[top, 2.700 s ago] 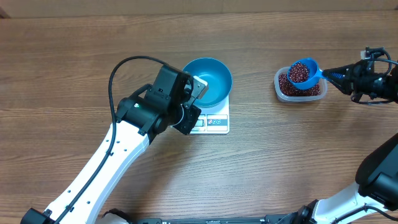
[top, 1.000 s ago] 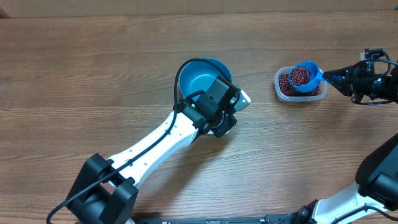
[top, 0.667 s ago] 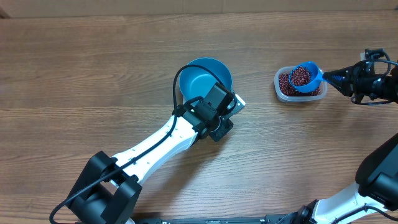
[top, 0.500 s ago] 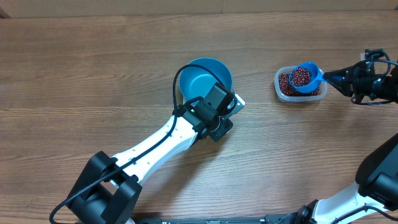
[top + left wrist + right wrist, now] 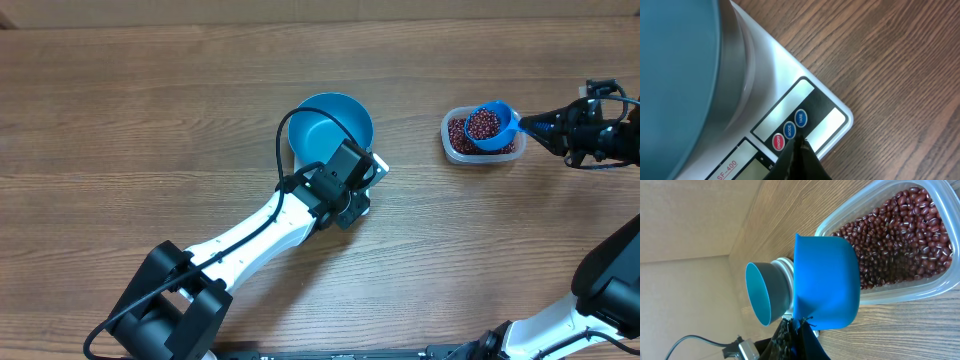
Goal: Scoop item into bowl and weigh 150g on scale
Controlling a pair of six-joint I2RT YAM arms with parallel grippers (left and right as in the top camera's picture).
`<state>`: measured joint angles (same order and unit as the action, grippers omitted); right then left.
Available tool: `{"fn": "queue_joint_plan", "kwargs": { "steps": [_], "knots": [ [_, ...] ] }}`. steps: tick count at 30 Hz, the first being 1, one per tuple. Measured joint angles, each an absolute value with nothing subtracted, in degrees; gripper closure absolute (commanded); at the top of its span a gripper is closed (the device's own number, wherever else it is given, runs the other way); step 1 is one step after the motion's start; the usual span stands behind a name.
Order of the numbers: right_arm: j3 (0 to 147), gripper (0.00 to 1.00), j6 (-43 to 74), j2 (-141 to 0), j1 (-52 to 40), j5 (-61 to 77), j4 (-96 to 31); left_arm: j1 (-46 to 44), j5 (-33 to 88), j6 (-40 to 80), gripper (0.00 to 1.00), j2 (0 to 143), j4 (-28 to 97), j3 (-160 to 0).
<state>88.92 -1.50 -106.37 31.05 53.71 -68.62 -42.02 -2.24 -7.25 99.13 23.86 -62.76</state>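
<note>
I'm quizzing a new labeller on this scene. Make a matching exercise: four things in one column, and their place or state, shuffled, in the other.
Things
1. bowl
2. scoop
3. tub
4. left hand

Place or state
A. shut, tip at the scale's buttons
B. clear, holding loose beans
C. empty, sitting on the scale
D. full of beans, held by the right hand

Pairs: 1-C, 2-D, 3-B, 4-A

Bowl [image 5: 320, 135] on scale [image 5: 771, 67]; tub [image 5: 485, 158] of beans [image 5: 458, 135] right.
</note>
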Motion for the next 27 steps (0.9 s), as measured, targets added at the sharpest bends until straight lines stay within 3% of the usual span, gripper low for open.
{"fn": "queue_joint_plan", "kwargs": {
  "steps": [27],
  "knots": [
    [88.92,0.96,-2.87,-106.37,31.05,53.69,-69.71,-42.02,-4.49,-7.27,0.96,101.71,19.73,-59.96]
  ]
}}
